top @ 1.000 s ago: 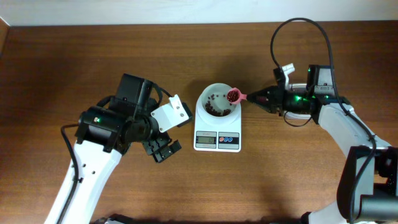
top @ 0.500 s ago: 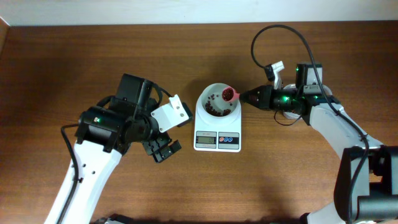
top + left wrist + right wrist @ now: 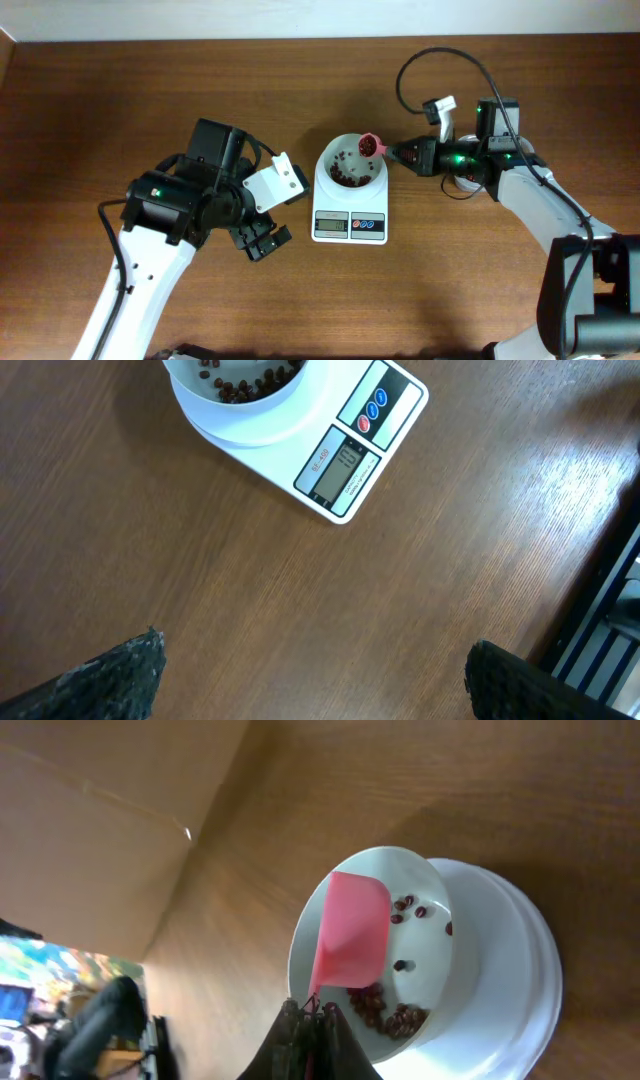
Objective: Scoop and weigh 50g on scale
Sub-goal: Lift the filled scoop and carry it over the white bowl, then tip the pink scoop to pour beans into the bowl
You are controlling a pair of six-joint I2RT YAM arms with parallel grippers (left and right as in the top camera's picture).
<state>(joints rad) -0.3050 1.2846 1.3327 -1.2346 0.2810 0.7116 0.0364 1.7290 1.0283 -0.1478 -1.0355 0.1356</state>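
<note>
The white scale [image 3: 349,226] sits mid-table with a round white bowl [image 3: 334,151] on its plate. Dark reddish-brown beans [image 3: 346,179] lie loose in the bowl. My right gripper [image 3: 398,153] is shut on the handle of a pink spoon [image 3: 371,146], which is tilted over the bowl's right rim. In the right wrist view the pink spoon [image 3: 350,935] hangs over the bowl [image 3: 432,880] and the beans [image 3: 385,1012], just beyond my right gripper [image 3: 312,1010]. My left gripper [image 3: 262,240] stands open and empty left of the scale [image 3: 350,455], above bare wood.
The right arm's black cable [image 3: 440,60] loops over the back of the table. The table's edge and a metal frame [image 3: 610,610] show at the right of the left wrist view.
My right gripper has moved left towards the bowl and turned the spoon, tipping it over the rim. The left arm has not moved.
</note>
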